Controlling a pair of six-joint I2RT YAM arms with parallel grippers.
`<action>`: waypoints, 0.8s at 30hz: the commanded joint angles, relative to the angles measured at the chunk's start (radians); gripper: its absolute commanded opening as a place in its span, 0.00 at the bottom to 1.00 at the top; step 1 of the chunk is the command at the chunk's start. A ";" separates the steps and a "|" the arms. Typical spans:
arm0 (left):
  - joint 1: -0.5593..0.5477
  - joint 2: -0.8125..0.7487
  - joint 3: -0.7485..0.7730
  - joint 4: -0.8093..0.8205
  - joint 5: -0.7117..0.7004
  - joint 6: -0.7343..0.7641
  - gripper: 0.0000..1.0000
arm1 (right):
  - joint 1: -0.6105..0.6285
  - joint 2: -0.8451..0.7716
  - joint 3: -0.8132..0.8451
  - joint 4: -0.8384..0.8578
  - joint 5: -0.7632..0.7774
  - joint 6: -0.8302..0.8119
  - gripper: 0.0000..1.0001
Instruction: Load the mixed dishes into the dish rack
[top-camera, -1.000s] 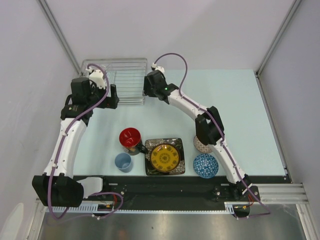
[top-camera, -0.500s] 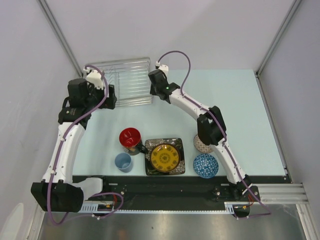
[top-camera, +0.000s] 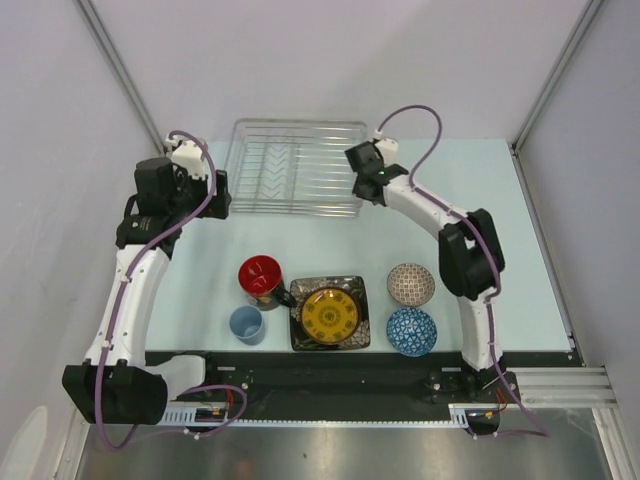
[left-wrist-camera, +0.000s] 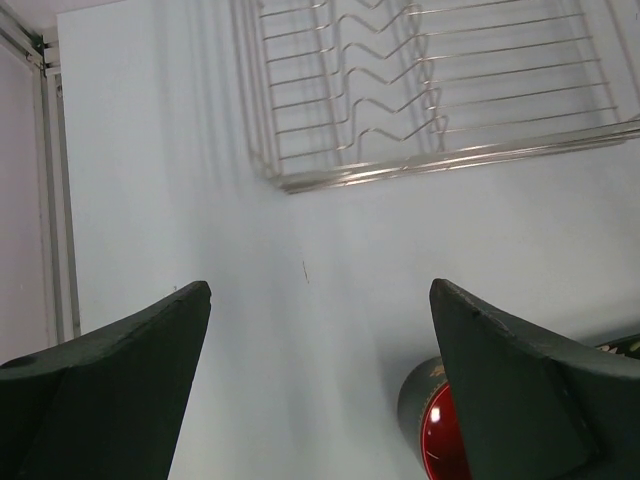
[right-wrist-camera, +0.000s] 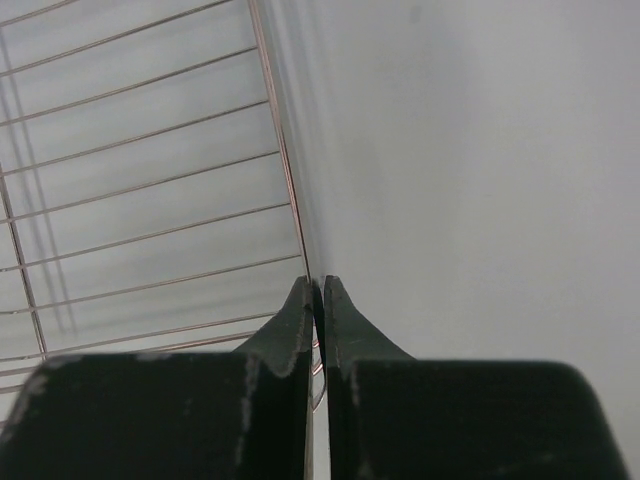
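- Light-blue cup stands upright nearest the arm bases, at the left end of the row of dishes on the pale table.
- Just to its right lies the dark square plate, flat on the table, with the yellow round patterned plate resting on it.
- Right of that pair sits the blue patterned bowl, mouth up, and just behind it the pinkish patterned bowl, also mouth up.
- Slightly farther back on the left, the black mug stands upright with its red inside showing, just behind the cup and right beside the square plate's far left corner.
- Farther out, the left gripper hovers over bare table with its jaws spread wide and nothing between them. In the left wrist view the mug shows below its right finger and the rack's near corner lies ahead.
- The right gripper reaches to the right side of the rack with its jaws pinched together. In the right wrist view the side wire of the rim runs straight in between the fingertips, so it is clamped on that wire.
- Farthest away, the dish rack sits flat at the back of the table between the two grippers, well apart from all the dishes, and none of them is in it.
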 joint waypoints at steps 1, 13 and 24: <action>0.007 -0.021 -0.017 0.051 0.018 0.007 0.96 | -0.096 -0.071 -0.197 -0.189 0.092 0.133 0.00; 0.000 0.292 0.015 0.226 0.047 0.010 0.95 | -0.052 -0.292 -0.329 -0.349 0.177 0.087 0.00; -0.100 0.708 0.488 0.212 0.063 -0.005 0.94 | -0.124 -0.364 -0.403 -0.392 0.117 0.052 0.42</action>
